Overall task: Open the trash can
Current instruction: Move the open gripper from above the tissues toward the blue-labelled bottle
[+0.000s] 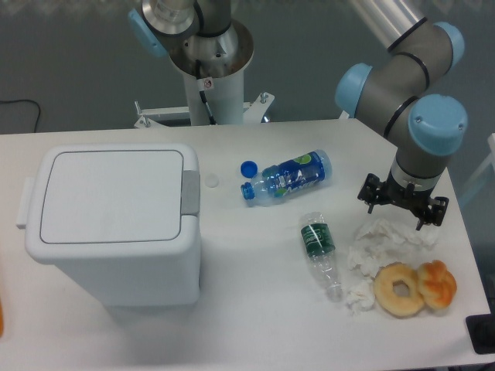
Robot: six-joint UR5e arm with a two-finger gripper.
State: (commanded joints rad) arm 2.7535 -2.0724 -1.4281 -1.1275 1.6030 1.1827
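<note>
While the trash can (116,224) sits at the nine o'clock side of the white table (255,309), its flat lid (112,193) lies shut and level, with the grey push-button tab (190,192) on the lid's three o'clock edge. This single fixed camera looks down on the whole tabletop.

At about three o'clock from the bin, near the middle of the table, a clear bottle with a blue label (288,178) lies on its side, neck pointing toward nine o'clock. A loose blue cap (248,168) rests just beside that neck, and a small white cap (210,182) lies between the blue cap and the grey tab. Toward six o'clock from the blue bottle, a second clear bottle with a green label (320,253) lies on its side, well apart from the bin.

Crumpled white tissue (377,247) spreads at the four o'clock part of the table, touching a bagel (400,290) and a brown pastry (437,284) just beside it at its three o'clock.

The gripper (403,205) hangs above the tissue at the three o'clock side, far from the bin. Its dark fingers (370,193) point downward, spread wide, with nothing between them.

At twelve o'clock stands the arm's white base column (209,85).
</note>
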